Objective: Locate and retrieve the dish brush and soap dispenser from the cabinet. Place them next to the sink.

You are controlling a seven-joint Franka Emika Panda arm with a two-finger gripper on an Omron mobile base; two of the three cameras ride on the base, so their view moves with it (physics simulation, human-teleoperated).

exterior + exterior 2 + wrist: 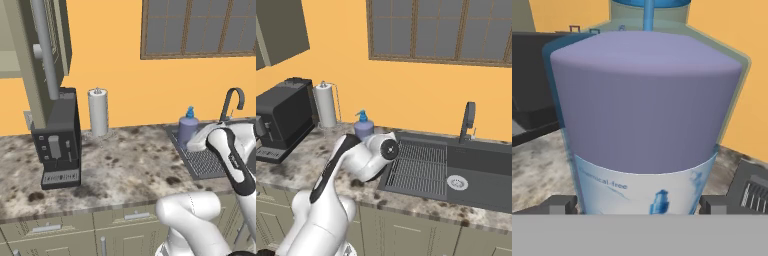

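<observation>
Risk: the lavender-purple soap dispenser with the blue pump top [644,110] is between the fingers, which are on both its sides, touching it or not, so a move that drifts sideways could drag or tip it over, by my judgement.
Risk, second: the bottle is near the left edge of the ridged grey drainboard [417,167]; letting it go too far towards the dark grey sink basin [481,180] might send it onto the ridges or into the basin.
Risk, third: the dish brush is not to be made out in these pictures, so the task is likely only half done.
Soap dispenser, place: upright between the fingers, at the speckled stone worktop [125,170], close to the drainboard's left edge, near the wall, with the white paper-towel roll [98,112] and the black coffee machine [60,140] further left.
Fingers: one dark tip [561,204] on each side of the bottle's pale label; whether they touch it I cannot tell.
Gripper [639,205]: low and level at the base of the bottle, facing the wall.
</observation>
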